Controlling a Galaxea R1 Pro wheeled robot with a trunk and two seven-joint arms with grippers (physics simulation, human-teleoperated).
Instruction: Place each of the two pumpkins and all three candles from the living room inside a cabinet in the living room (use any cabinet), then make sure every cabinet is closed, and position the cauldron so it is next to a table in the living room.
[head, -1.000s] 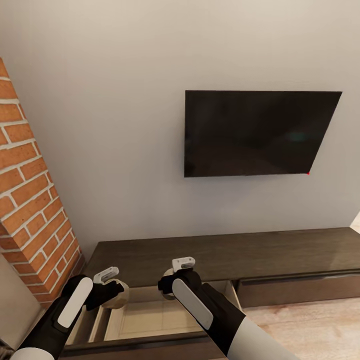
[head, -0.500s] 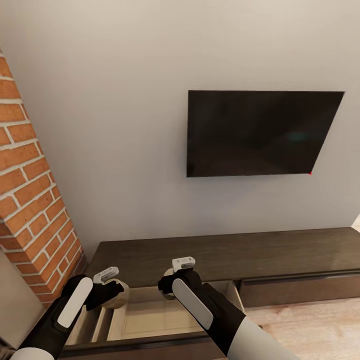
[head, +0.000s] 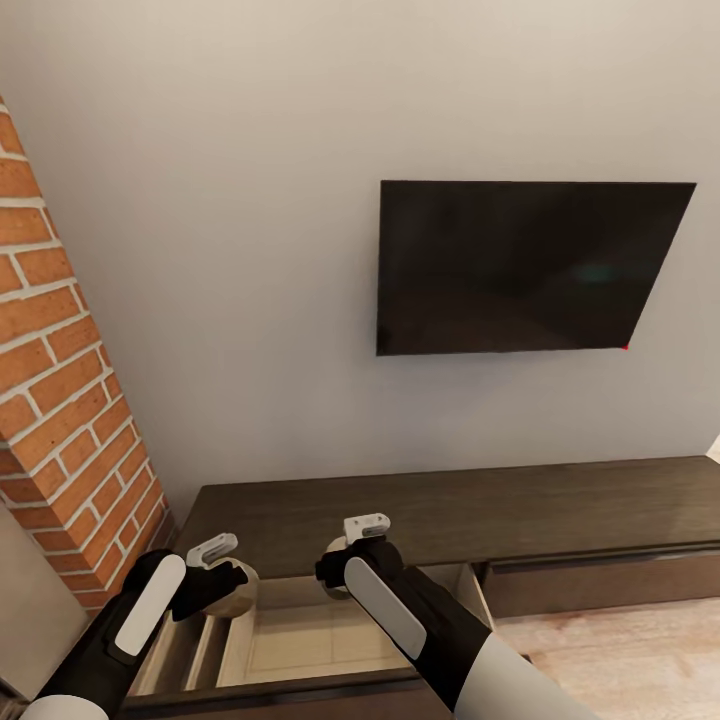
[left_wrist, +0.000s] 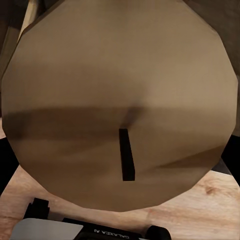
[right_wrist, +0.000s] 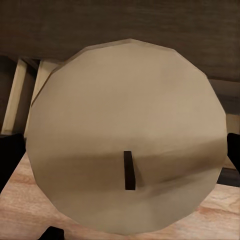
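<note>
Holding a candle (head: 240, 590) in the left end effector (head: 228, 585) and another candle (head: 337, 580) in the right end effector (head: 338, 572), both at lower left above the open cabinet (head: 300, 640) drawer, neither dropped yet.

Open cabinet (head: 430, 520) drawer (head: 310, 640) — unobstructed

- From my remote seat, one partial marking: inverted letters, cut off and not legible as a word, on the dark left hand body (left_wrist: 107, 231) beneath a candle (left_wrist: 120, 100).
- I read nothing elsewhere.
</note>
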